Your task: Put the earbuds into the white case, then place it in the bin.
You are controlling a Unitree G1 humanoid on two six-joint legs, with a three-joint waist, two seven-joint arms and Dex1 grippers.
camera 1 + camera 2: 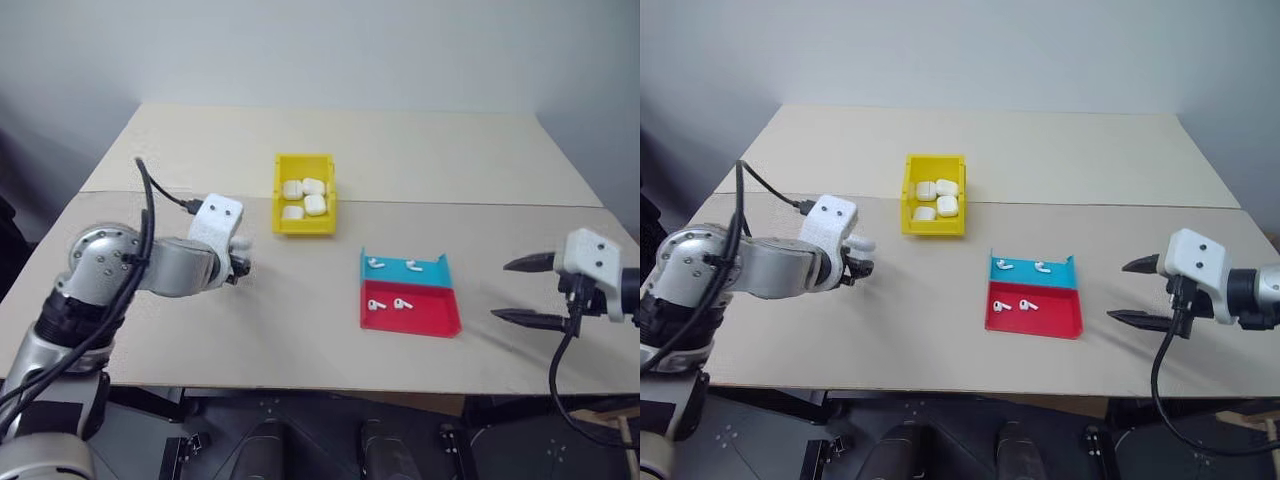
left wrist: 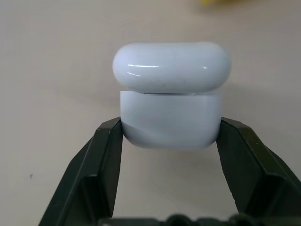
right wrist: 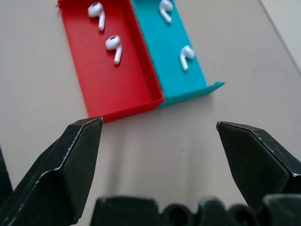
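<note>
left gripper (image 2: 170,136): clamped on the white case (image 2: 171,96), one black finger on each side of the lower body, held up off the table (image 1: 300,320)
case look: glossy, rounded, lid popped open and sitting over the body with a visible seam. can't see inside it from here
right gripper (image 3: 160,136): jaws wide apart, nothing in them, hovering near the open edge of the trays
earbuds: four of them loose, two in the red tray (image 3: 101,82) and two in the blue tray (image 3: 181,52) right beside it. tiny, shiny, short stems
the bin (image 1: 304,225): yellow, past the trays toward the far side, already has several white cases in it
risk 1: those buds are small and slick, so I'd guess the fat black fingers could flick one out of the tray instead of pinching it
risk 2: the grip is only on the lower body, on smooth plastic. pushing a bud in might twist or squirt the case out
risk 3: lid could swing shut mid-insert
</note>
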